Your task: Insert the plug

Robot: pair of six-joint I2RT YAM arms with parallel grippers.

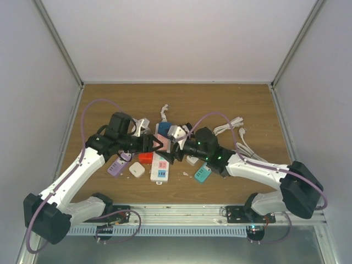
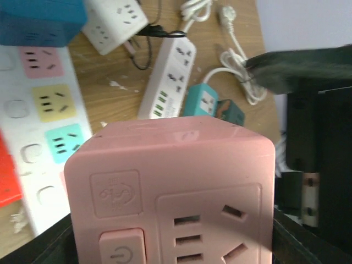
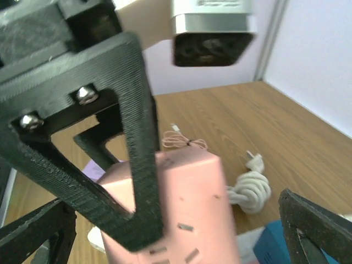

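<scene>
Left pincer (image 1: 155,144) clamps pink socket cube (image 2: 170,192) above worktop (image 1: 242,104) centre. Right pincer (image 1: 171,149) spread wide, empty, just beside cube. Corded plug (image 3: 252,160) lies on worktop, nearer right arm.

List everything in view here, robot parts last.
pink socket cube: one, pink, held above the pile
pastel-socket strip: one, white, table centre
blue block: one, blue, at that strip's far end
red block: one, red, left of that strip
square adapter: one, white, near the red block
purple strip: one, purple, left of the adapter
white socket cube: one, white, beside the blue block
long power strip: one, white, right of centre
teal cube: one, teal, at the long strip's end
cables: several, white, right side
table: one, brown wood
left gripper: one, black, gripping the pink socket cube
right gripper: one, black, open around it
</scene>
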